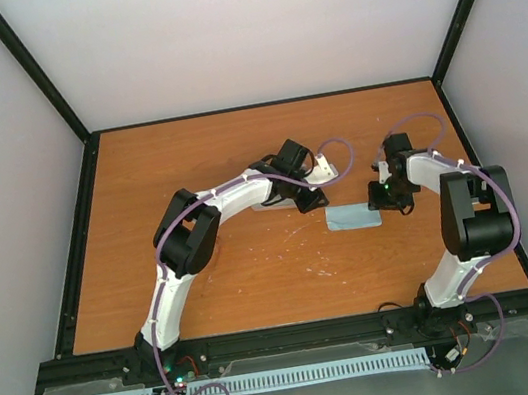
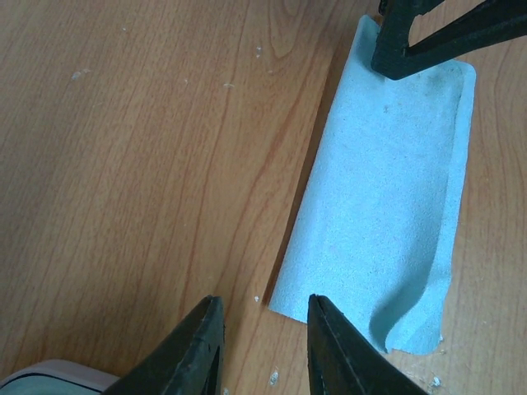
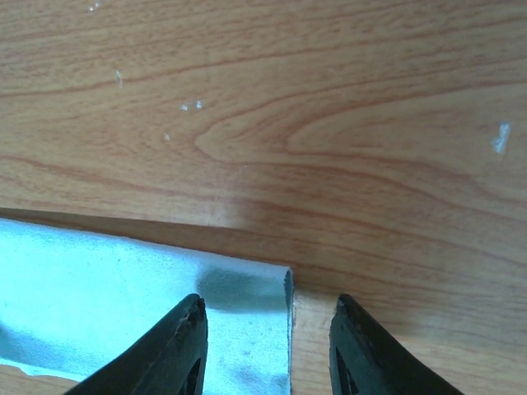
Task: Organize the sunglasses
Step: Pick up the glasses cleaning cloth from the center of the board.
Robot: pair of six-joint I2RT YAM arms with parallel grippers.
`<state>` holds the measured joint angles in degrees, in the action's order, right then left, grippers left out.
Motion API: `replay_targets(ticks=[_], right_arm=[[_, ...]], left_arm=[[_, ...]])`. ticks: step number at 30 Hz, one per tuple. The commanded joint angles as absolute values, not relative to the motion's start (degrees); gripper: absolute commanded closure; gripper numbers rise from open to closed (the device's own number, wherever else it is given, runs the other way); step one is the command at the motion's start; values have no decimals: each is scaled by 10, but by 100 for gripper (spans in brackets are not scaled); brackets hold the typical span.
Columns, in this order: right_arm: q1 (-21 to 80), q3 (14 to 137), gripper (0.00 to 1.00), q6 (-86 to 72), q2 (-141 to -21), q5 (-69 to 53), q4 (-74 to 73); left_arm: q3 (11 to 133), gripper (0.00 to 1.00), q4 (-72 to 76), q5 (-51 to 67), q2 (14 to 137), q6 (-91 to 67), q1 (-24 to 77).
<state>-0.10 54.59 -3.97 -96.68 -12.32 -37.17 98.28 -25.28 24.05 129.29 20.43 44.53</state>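
The sunglasses are not in any view. A flat light blue cloth [image 1: 354, 217] lies on the wooden table [image 1: 236, 151] between the two arms. My left gripper [image 1: 317, 199] is open and empty, its tips low over the cloth's corner [image 2: 387, 189] in the left wrist view [image 2: 263, 300]. My right gripper [image 1: 383, 200] is open and empty, its jaws either side of the cloth's opposite edge [image 3: 107, 304] in the right wrist view [image 3: 268, 300]. Its fingers [image 2: 412, 41] show at the far end of the cloth in the left wrist view.
A pale rounded case edge [image 2: 49, 380] shows at the bottom left of the left wrist view, beside my left gripper. A black frame [image 1: 78, 239] borders the table. White specks dot the wood near the cloth.
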Motion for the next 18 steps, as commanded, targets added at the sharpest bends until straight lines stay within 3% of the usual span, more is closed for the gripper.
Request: replay_targets(ticks=[1, 9, 18], right_arm=[[8, 556, 60, -35, -983, -115, -373], [26, 572, 63, -33, -1001, -106, -375], [29, 571, 89, -28, -1002, -85, -386]], left_arm=[[1009, 70, -246, 249, 1298, 198, 447], [1010, 70, -249, 247, 1299, 202, 447], [1014, 69, -251, 251, 1302, 202, 447]])
